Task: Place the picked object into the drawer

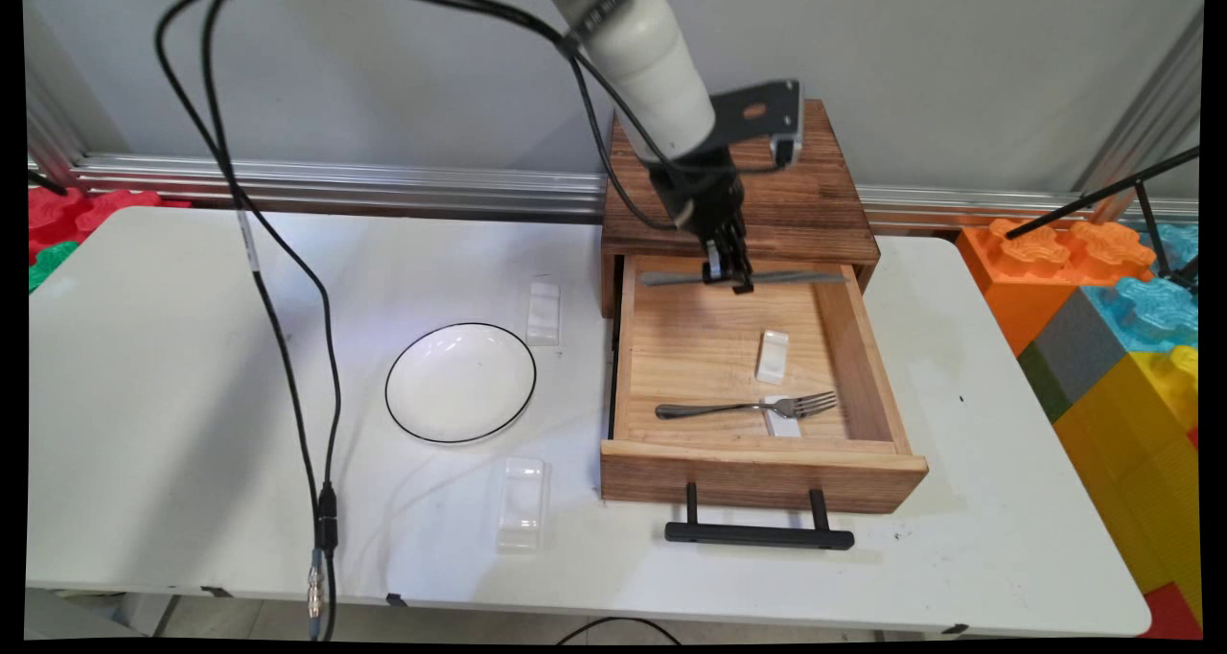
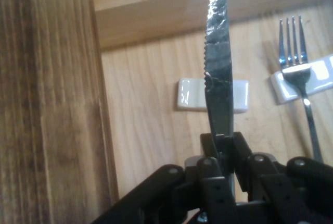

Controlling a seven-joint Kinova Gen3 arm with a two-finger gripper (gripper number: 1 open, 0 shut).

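White arm (image 1: 644, 50) enters from top centre, slants down to right, black cables (image 1: 278, 280) hanging off it to left. Wrist bent, black gripper (image 1: 730, 278) pointing straight down. Fingers (image 2: 222, 151) closed tight on knife (image 1: 743, 276), clamped near its middle, blade held level, crosswise to fingers. Hand view: blade (image 2: 218, 67) runs up from between fingers
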